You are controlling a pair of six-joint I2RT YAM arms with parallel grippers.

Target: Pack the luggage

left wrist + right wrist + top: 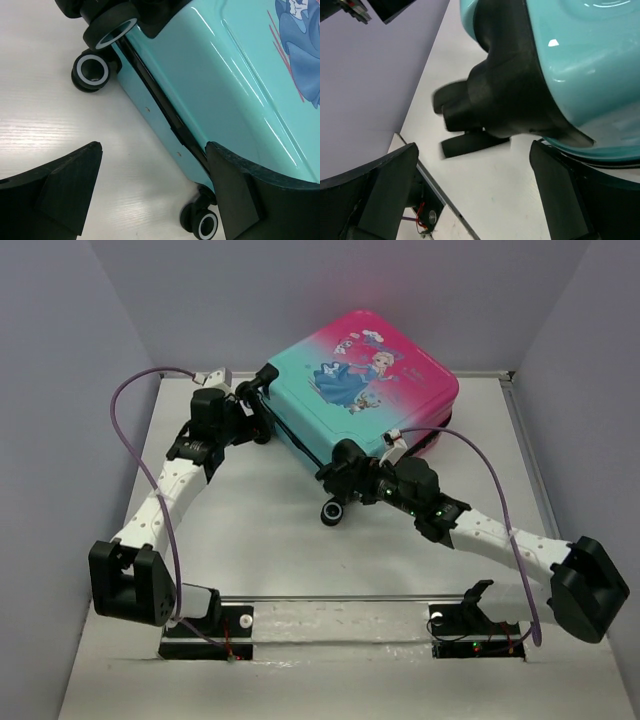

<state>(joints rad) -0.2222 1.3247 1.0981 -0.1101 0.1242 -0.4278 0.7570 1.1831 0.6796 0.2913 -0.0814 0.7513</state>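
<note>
Bright, even light falls from above; shadows on the white surface point(260, 540) are soft. Glare streaks the teal luggage point(225, 75) in both wrist views. The right wrist view smears a wheel point(467, 144) with blur.

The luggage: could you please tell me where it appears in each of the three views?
Top external: the luggage lies flat, upper centre.
Left wrist: the luggage fills the upper right with its teal shell.
Right wrist: the luggage fills the upper right, teal corner showing.
Shared landmark: the black wheels, blurred in the right wrist view.
</note>
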